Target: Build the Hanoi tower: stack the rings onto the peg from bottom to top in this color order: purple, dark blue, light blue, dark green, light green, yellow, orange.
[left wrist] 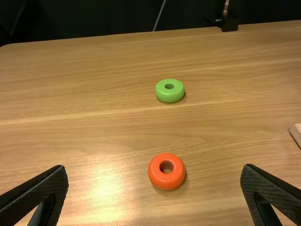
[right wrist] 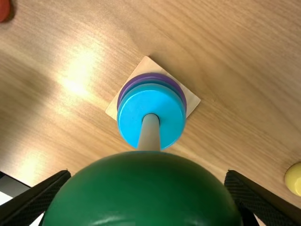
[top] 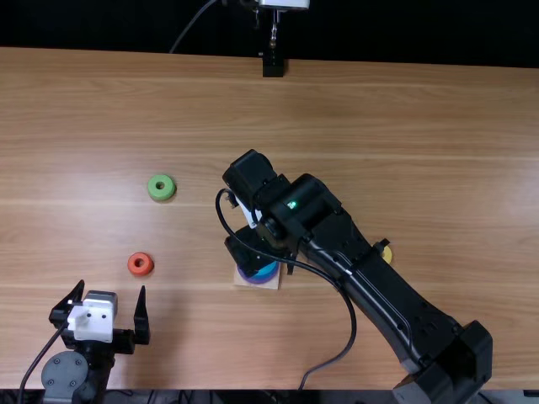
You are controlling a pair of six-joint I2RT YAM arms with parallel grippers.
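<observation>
A: Glossy dark green ring [right wrist: 141, 190]: judged light, rigid, slippery. Hold point?
B: Opposite sides of its outer rim, as the black right gripper [right wrist: 148, 174] opens around it.
A: Location?
B: By the upper end of the pale cylindrical peg [right wrist: 149, 134]; threading unclear. Right arm [top: 379, 286] slants inward, over the peg. Left gripper [top: 112, 288]: near-left, fingers apart.

Robot lab, apparently | two black arms [top: 370, 282] | wooden table [top: 421, 126] | dark backdrop [top: 404, 29] (rather stagey)
</observation>
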